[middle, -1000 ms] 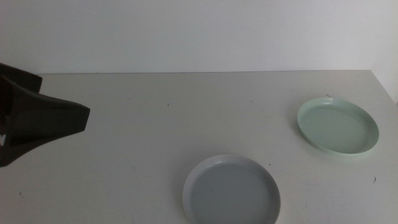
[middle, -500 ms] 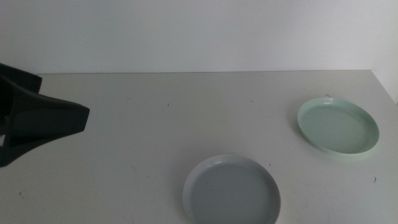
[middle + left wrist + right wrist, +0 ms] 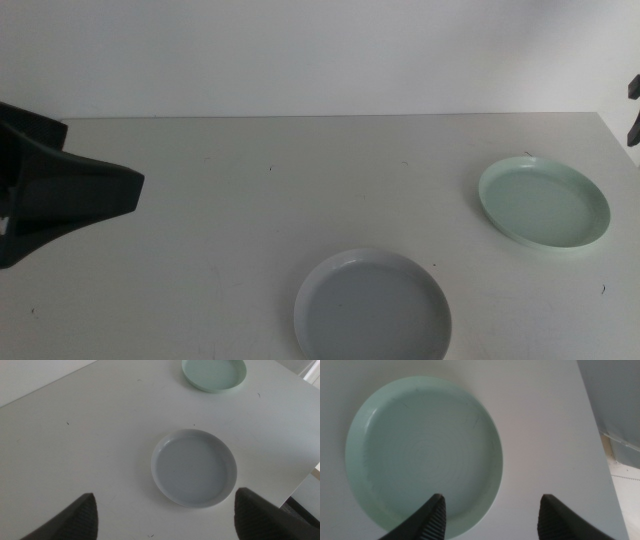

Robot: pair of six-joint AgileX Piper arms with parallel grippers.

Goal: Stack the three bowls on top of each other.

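A grey-blue bowl [image 3: 372, 306] sits at the table's front middle. A pale mint green bowl [image 3: 542, 202] sits at the right. The white bowl is out of view. My left gripper [image 3: 166, 496] is open and empty, high above the table, with the grey-blue bowl [image 3: 194, 467] below and between its jaws; the mint bowl [image 3: 214, 372] lies beyond. The left arm [image 3: 60, 195] shows at the left edge of the middle view. My right gripper [image 3: 492, 499] is open and empty above the near rim of the mint bowl [image 3: 422, 455]. Only a dark bit of the right arm [image 3: 634, 110] shows in the middle view.
The white table [image 3: 250, 200] ends at a pale back wall [image 3: 300, 50]. Its right edge [image 3: 597, 435] runs close beside the mint bowl. Its front edge runs near the grey-blue bowl.
A dark part of the right arm has come into the middle view at the upper right edge. The bowls and the left arm have not moved.
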